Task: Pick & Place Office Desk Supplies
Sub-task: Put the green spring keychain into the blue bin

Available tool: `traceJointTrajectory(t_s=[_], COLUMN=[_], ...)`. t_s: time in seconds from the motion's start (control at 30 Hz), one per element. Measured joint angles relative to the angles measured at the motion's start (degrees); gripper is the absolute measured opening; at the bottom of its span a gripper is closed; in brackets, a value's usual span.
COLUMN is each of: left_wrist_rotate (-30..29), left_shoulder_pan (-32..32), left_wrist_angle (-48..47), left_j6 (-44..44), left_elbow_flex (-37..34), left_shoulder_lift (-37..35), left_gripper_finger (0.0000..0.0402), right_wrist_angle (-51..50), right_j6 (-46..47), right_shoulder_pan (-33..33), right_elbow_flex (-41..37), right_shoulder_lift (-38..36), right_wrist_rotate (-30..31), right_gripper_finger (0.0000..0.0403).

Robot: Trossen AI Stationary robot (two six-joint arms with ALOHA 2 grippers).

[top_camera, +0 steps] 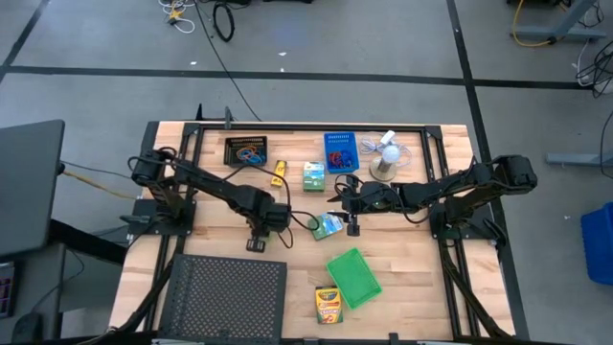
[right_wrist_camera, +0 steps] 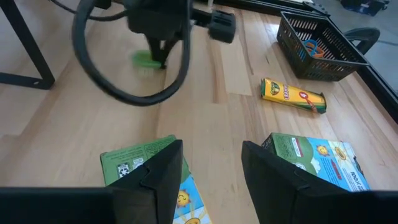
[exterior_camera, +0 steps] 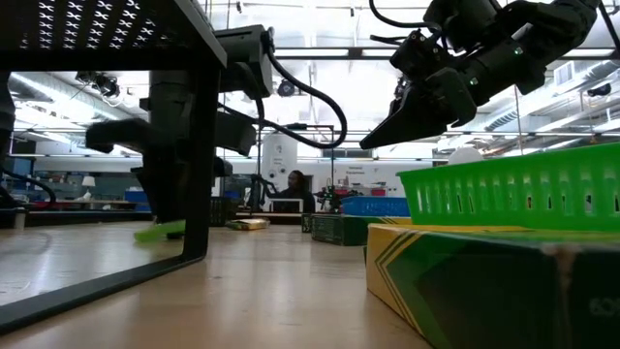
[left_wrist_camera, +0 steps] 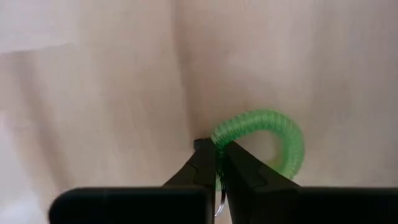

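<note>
A green coiled rubber-band loop [left_wrist_camera: 273, 127] lies on the wooden table, just beyond the black mesh tray's far edge. My left gripper [top_camera: 257, 240] points down and is shut on it; in the right wrist view it [right_wrist_camera: 158, 57] shows with green [right_wrist_camera: 145, 60] at its tips. My right gripper [right_wrist_camera: 211, 171] hangs open above the table's middle, touching nothing. One green-white box [right_wrist_camera: 140, 160] lies under it, another [right_wrist_camera: 320, 158] beside it. A yellow tube [right_wrist_camera: 292, 94] lies farther off, and beyond it stands a black bin [right_wrist_camera: 317, 43] with coloured loops in it. My left gripper pinches one end of the green coil [left_wrist_camera: 219, 138] between its two fingertips, coming from above and pointing down. The rest of the coil arcs away beside the fingers and seems to rest on the table [exterior_camera: 160, 231].
A blue bin [top_camera: 340, 151] and a white lamp [top_camera: 383, 158] stand at the far side. A green bin [top_camera: 354, 278] and a yellow crayon box [top_camera: 329, 305] lie near the front edge. The black mesh tray [top_camera: 225, 297] fills the near left.
</note>
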Motion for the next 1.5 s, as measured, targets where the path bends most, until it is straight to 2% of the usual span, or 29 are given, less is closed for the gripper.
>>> traceJointTrajectory(t_s=[0.2,0.43,0.67,0.8,0.97,1.2,1.33,1.5], left_wrist_rotate=[-6.83,-5.60,-3.04,-1.60,2.01,0.35,-0.12,-0.51], left_shoulder_pan=[2.25,5.37,5.59,5.64,5.57,5.58,7.14,10.15], left_wrist_angle=[0.46,3.84,12.02,22.80,39.83,67.50,83.45,90.44], left_j6=[-0.24,1.11,3.91,4.51,4.96,5.65,5.09,2.57], left_elbow_flex=[-0.09,0.02,0.02,-2.61,-9.48,-21.32,-27.65,-31.30], left_shoulder_lift=[-3.66,-7.02,-9.68,-12.34,-16.91,-22.27,-22.81,-22.77], left_gripper_finger=[0.0013,0.0013,0.0012,0.0012,0.0012,0.0012,0.0012,0.0012], right_wrist_angle=[0.22,0.43,0.58,1.49,3.48,9.08,15.51,24.31], right_j6=[0.00,0.24,0.19,0.01,-0.86,-1.54,-1.82,-1.97], right_shoulder_pan=[-0.01,0.00,0.00,0.00,0.00,-0.02,-0.02,-0.10], right_elbow_flex=[0.00,0.00,0.00,0.00,0.00,0.00,0.00,0.00], right_shoulder_lift=[0.00,0.00,0.00,0.00,0.00,0.00,0.00,0.00], right_wrist_rotate=[-0.01,-0.01,-0.01,-0.01,-0.01,-0.15,-4.00,-5.46], right_gripper_finger=[0.0174,0.0174,0.0174,0.0174,0.0174,0.0174,0.0174,0.0174])
